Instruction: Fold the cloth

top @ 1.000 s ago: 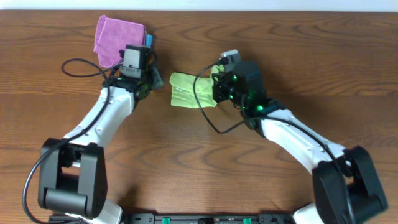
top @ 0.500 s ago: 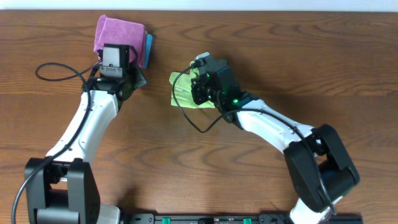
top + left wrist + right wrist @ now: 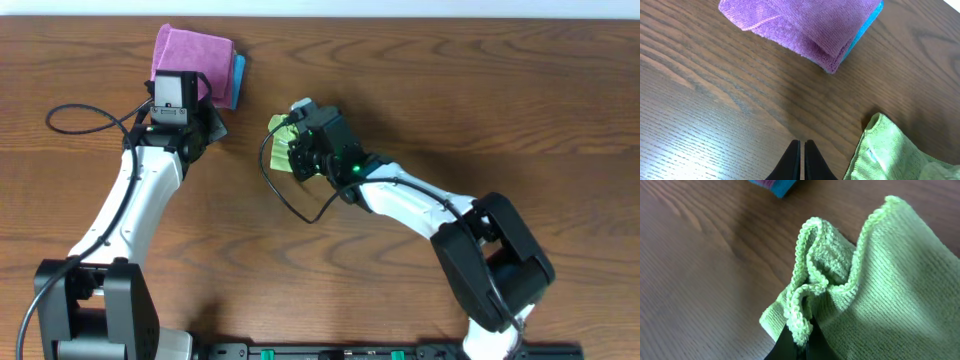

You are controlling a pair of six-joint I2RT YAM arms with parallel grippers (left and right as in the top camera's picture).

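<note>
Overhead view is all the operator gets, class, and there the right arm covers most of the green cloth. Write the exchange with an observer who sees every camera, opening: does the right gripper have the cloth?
Observer: Yes; the right wrist view shows the right gripper shut on a bunched hemmed edge of the cloth.
Operator: And the left gripper?
Observer: The left wrist view shows it shut on nothing, above bare table beside the cloth's edge.
</note>
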